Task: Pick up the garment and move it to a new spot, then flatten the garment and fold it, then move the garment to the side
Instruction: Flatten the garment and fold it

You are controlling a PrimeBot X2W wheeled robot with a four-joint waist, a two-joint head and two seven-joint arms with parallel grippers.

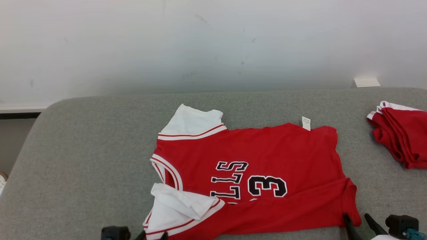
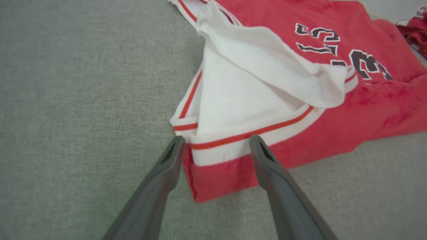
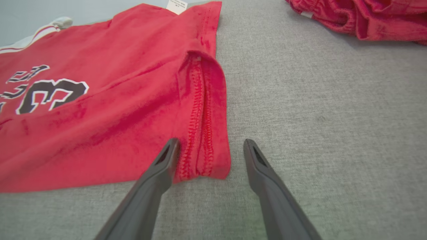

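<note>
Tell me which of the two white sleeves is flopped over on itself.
The near sleeve, the one at the left gripper: its white cloth is folded back in a rumpled flap. The far sleeve lies flat and smooth.

The garment lies spread on the bench, with a folded pile well apart to its right. The left gripper straddles the garment's near left corner, and the right gripper straddles its near right corner.

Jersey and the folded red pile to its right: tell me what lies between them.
Only bare grey cushion separates the jersey from the red pile; the head view shows it.
</note>
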